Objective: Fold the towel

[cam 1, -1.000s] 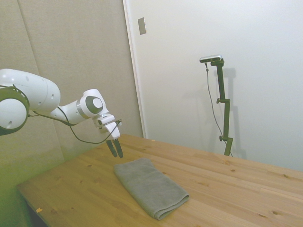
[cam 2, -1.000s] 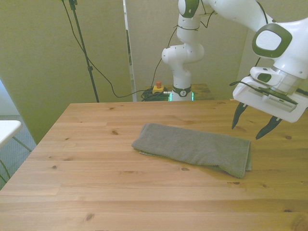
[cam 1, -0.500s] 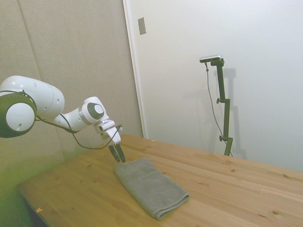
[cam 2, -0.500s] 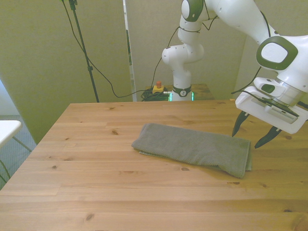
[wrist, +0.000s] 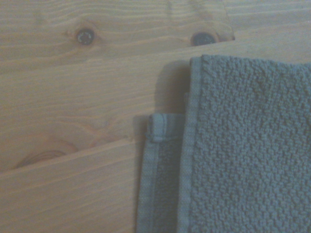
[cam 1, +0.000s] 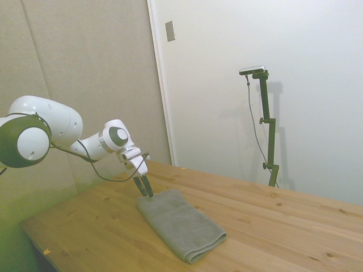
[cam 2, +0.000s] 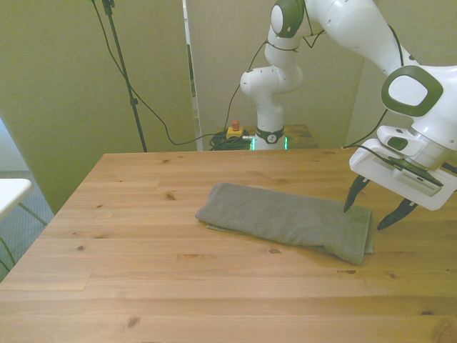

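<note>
Hovering gripper (cam 2: 371, 211) at towel (cam 2: 285, 220) end on front view's right, fingers (cam 2: 351, 196) apart, nothing gripped. Towel flat mid-surface (cam 2: 143, 271), already layered: wrist view shows upper hem over lower. Next fold not started; grasp left.

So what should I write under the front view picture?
Open end effector poised at the end of the folded grey towel on the wooden table.

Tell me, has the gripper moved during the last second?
Yes. The gripper has come down toward the towel, whose end on the front view's right it now nearly reaches. The towel has not shifted on the table.
</note>
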`<state>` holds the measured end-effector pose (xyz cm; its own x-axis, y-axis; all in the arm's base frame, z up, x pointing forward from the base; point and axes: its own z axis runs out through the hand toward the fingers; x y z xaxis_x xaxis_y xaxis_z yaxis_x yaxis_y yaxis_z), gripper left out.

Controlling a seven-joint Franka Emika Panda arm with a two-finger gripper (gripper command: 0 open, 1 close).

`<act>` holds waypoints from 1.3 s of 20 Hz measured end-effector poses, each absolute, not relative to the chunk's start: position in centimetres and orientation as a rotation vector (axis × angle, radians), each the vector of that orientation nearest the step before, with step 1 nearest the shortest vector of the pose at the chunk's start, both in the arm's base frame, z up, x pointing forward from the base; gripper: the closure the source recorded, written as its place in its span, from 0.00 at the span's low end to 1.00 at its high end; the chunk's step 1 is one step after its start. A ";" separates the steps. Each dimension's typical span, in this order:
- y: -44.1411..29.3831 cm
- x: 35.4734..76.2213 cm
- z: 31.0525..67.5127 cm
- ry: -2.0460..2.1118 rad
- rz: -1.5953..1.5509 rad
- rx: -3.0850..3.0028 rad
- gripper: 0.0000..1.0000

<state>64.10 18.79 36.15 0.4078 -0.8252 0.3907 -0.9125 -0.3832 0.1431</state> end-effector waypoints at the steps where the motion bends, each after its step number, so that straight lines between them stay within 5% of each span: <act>1: 18.7 64.1 36.1 -1.504 0.364 2.332 0.00; 24: 13.2 63.9 35.3 -1.572 0.341 2.256 0.00; 25: 13.0 63.8 35.3 -1.574 0.341 2.257 1.00; 26: 12.8 63.7 35.3 -1.576 0.340 2.257 1.00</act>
<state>63.73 12.83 35.26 0.3468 -0.8499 0.3968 -0.9379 -0.3091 0.1575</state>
